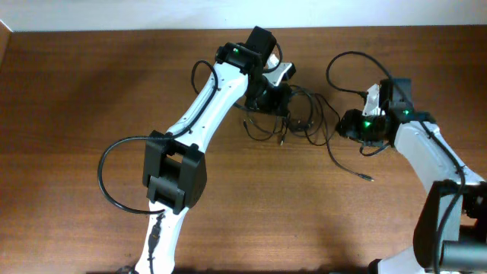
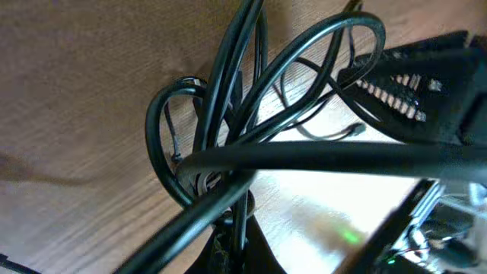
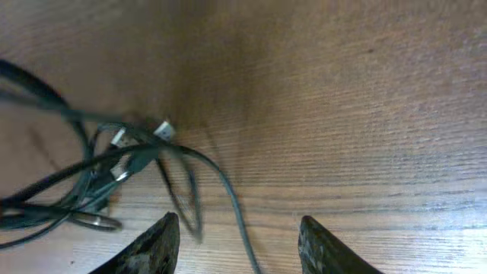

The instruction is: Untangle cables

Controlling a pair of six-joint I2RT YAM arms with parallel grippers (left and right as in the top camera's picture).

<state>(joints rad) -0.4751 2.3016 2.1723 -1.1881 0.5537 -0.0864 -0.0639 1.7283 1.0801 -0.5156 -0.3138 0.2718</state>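
The cables [image 1: 298, 114] are a tangle of thin black cords at the table's far middle. One loose strand trails off to a plug end [image 1: 369, 179]. My left gripper [image 1: 268, 97] sits over the tangle's left side. In the left wrist view it [image 2: 237, 232] is shut on cable strands [image 2: 228, 114] that loop up close to the camera. My right gripper [image 1: 345, 125] is at the tangle's right edge. In the right wrist view it [image 3: 240, 243] is open, with one cable strand [image 3: 228, 190] running between its fingers on the wood. The knotted bundle with small plug ends [image 3: 122, 152] lies to the left.
The brown wooden table [image 1: 76, 114] ends at a white wall along the back edge [image 1: 114, 15]. Thick black arm cables loop beside the left arm [image 1: 106, 179] and above the right arm [image 1: 342, 65].
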